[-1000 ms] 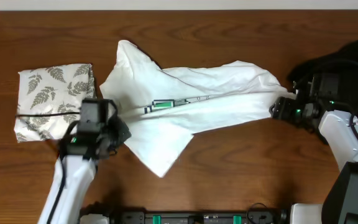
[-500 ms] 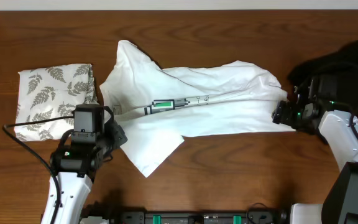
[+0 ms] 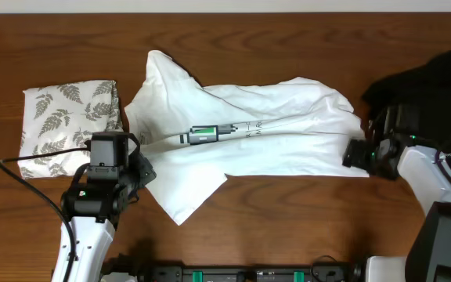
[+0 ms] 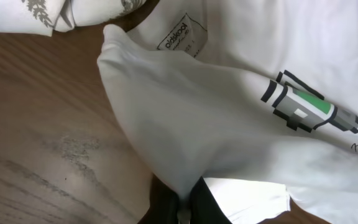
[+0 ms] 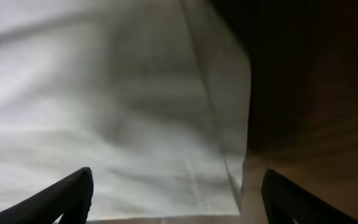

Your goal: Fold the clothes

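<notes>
**Left jaws clamped on the shirt, right jaws wide at its hem**

Your white T-shirt [image 3: 265,137] lies spread across the middle of the table [image 3: 288,235], its pixel graphic [image 3: 203,134] facing up. The left gripper [image 3: 142,168] is pinched shut on the shirt's left side; in the left wrist view, cloth is drawn into the closed tips [image 4: 182,200]. From there a pointed flap [image 3: 182,211] reaches toward the table's front edge.

The right gripper [image 3: 356,153] sits at the shirt's right end with its jaws wide apart and cloth between them. The right wrist view shows the hem corner lying between its spread fingers [image 5: 73,190].

The shirt's lower edge runs straight, with bare wood in front of it. On the left, the fern-print cloth [image 3: 65,125] lies just beside the shirt. On the right, the black garment [image 3: 437,78] crowds the right arm.
</notes>
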Robot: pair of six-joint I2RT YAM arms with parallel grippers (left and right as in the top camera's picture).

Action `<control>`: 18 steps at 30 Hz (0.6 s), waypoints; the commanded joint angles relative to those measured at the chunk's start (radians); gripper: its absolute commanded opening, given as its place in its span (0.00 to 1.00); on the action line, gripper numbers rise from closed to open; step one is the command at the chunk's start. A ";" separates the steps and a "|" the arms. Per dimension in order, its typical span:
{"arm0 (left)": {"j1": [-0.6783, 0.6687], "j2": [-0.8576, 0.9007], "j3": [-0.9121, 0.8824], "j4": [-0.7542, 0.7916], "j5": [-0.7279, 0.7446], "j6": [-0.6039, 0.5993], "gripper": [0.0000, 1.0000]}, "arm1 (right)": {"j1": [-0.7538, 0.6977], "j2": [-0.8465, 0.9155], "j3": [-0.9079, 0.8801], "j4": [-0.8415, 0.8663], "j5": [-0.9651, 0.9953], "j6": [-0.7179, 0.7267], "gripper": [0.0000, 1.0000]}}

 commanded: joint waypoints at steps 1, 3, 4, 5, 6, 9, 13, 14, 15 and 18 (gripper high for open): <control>0.007 -0.005 0.011 -0.005 -0.022 0.013 0.06 | 0.004 0.005 -0.037 0.015 0.012 0.000 0.85; 0.007 -0.005 0.011 -0.006 -0.023 0.013 0.06 | 0.004 0.005 -0.058 0.030 0.011 0.001 0.85; 0.007 -0.005 0.011 -0.007 -0.023 0.013 0.06 | 0.004 0.005 -0.066 0.038 0.011 0.000 0.85; 0.007 -0.005 0.011 -0.007 -0.022 0.013 0.06 | 0.004 0.005 -0.074 0.045 0.011 0.000 0.85; 0.007 -0.005 0.011 -0.007 -0.022 0.013 0.06 | 0.004 0.005 -0.079 0.051 0.011 0.001 0.85; 0.007 -0.005 0.011 -0.007 -0.023 0.013 0.06 | 0.004 0.005 -0.085 0.059 0.011 0.001 0.81; 0.007 -0.005 0.011 -0.007 -0.022 0.013 0.06 | 0.005 0.005 -0.085 0.065 -0.001 0.000 0.69; 0.007 -0.005 0.011 -0.007 -0.022 0.013 0.06 | 0.005 0.005 -0.085 0.067 -0.009 0.000 0.67; 0.007 -0.005 0.011 -0.008 -0.022 0.013 0.06 | 0.005 0.005 -0.085 0.069 -0.020 0.000 0.66; 0.007 -0.005 0.011 -0.011 -0.022 0.013 0.06 | 0.005 0.005 -0.085 0.071 -0.027 0.000 0.55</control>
